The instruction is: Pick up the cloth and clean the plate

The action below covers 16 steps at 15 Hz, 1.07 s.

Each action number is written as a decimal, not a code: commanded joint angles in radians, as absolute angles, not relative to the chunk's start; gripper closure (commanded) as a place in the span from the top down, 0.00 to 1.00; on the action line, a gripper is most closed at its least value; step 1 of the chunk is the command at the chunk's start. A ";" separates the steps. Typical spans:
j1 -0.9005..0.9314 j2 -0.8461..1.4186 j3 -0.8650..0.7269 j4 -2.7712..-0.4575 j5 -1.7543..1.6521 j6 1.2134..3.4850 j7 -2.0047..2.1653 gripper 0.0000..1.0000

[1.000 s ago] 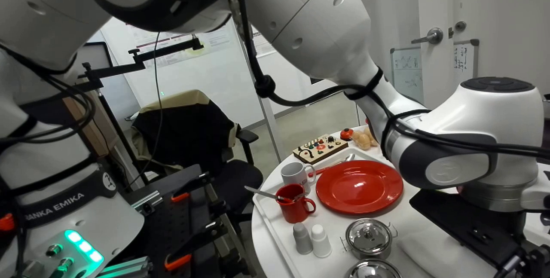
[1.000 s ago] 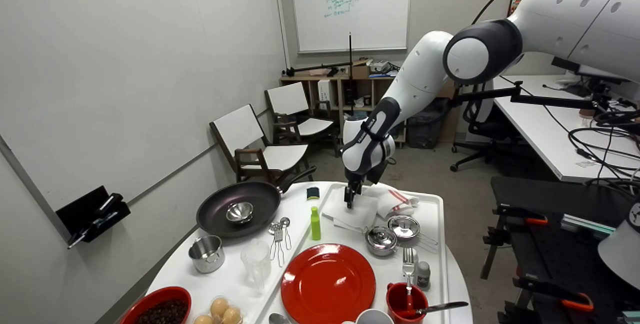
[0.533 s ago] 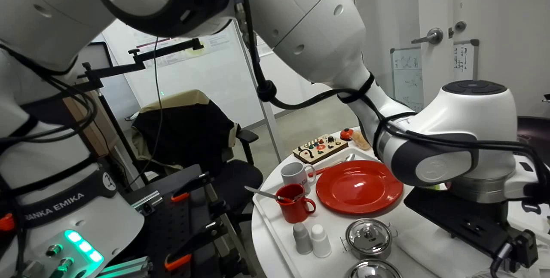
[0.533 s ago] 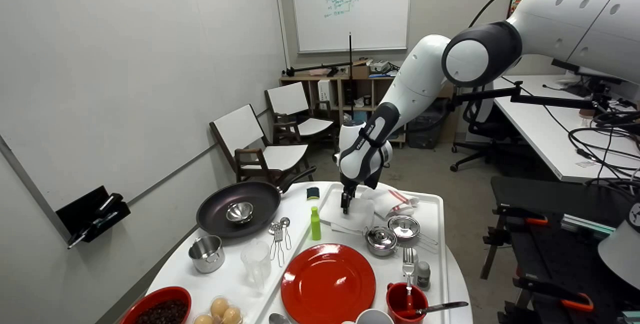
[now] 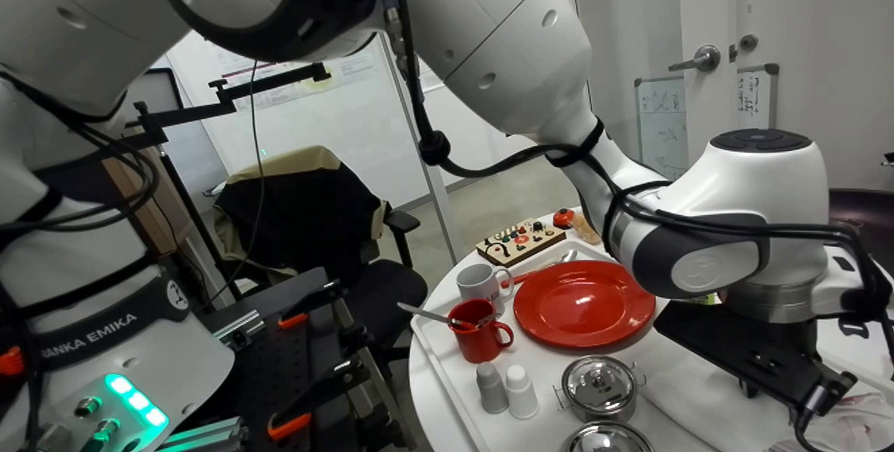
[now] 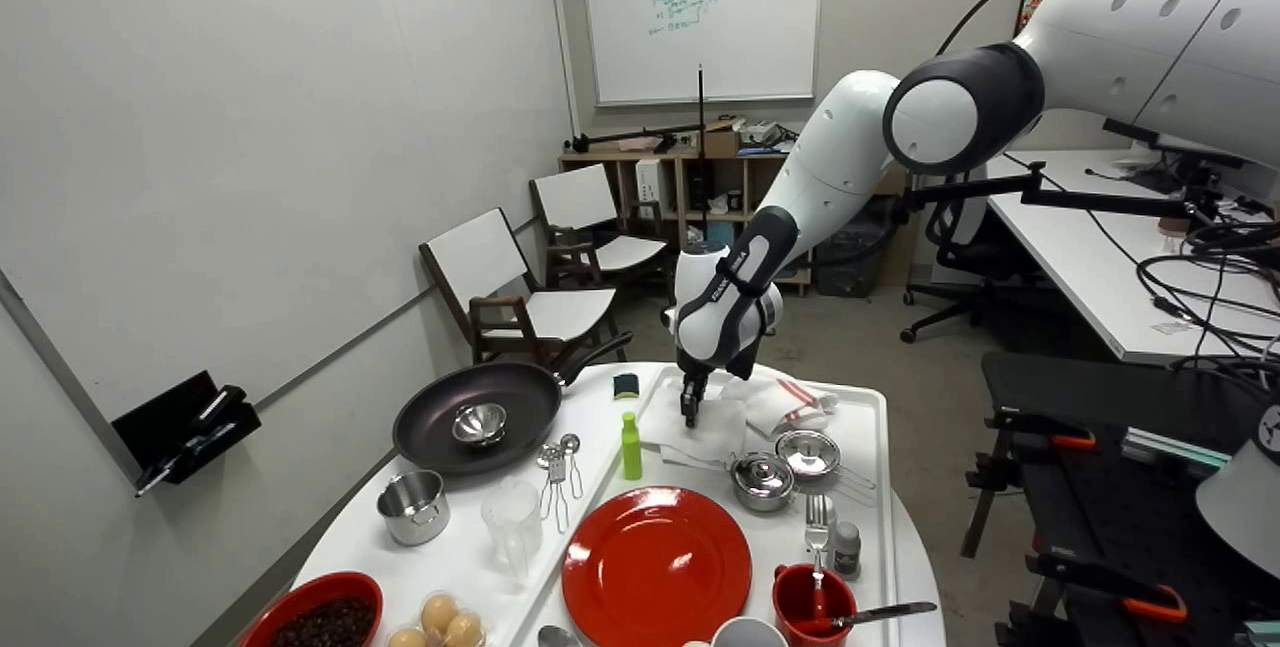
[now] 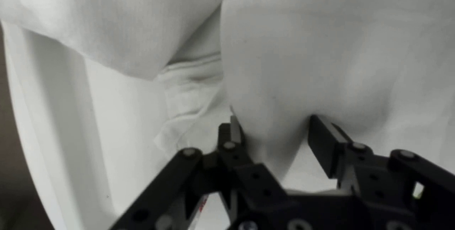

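- My claw [image 7: 273, 125] straddles white cloth [image 7: 312, 52], jaws apart; shallow pinch might slip tbh
- Dragged low, it could clip the lidded pot [image 6: 763, 485] near the red plate [image 6: 656, 567]

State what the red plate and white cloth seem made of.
Red plate: perhaps glazed ceramic or hard plastic; glossy, since it throws bright highlights. White cloth: likely thin fabric, possibly cotton; matte, showing soft folds and no shine.

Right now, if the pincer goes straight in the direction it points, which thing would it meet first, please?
The white cloth, directly below the pincer: in the wrist view it shows between the parted jaws, perhaps touching them, though depth is unclear. Beneath it would probably come the white tray.
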<state>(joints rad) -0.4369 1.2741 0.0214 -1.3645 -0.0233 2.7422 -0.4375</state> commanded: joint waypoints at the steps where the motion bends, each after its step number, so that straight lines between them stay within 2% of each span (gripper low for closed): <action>1: -0.455 1.269 0.042 -1.377 -0.038 2.764 -0.464 0.20; 3: -0.465 1.264 0.053 -1.383 -0.037 2.767 -0.477 0.04; 5: -0.477 1.255 0.066 -1.393 -0.036 2.766 -0.496 0.00; 7: -0.490 1.228 0.077 -1.425 -0.037 2.781 -0.515 0.03; 16: -0.606 0.912 0.147 -1.785 -0.058 2.960 -0.616 0.03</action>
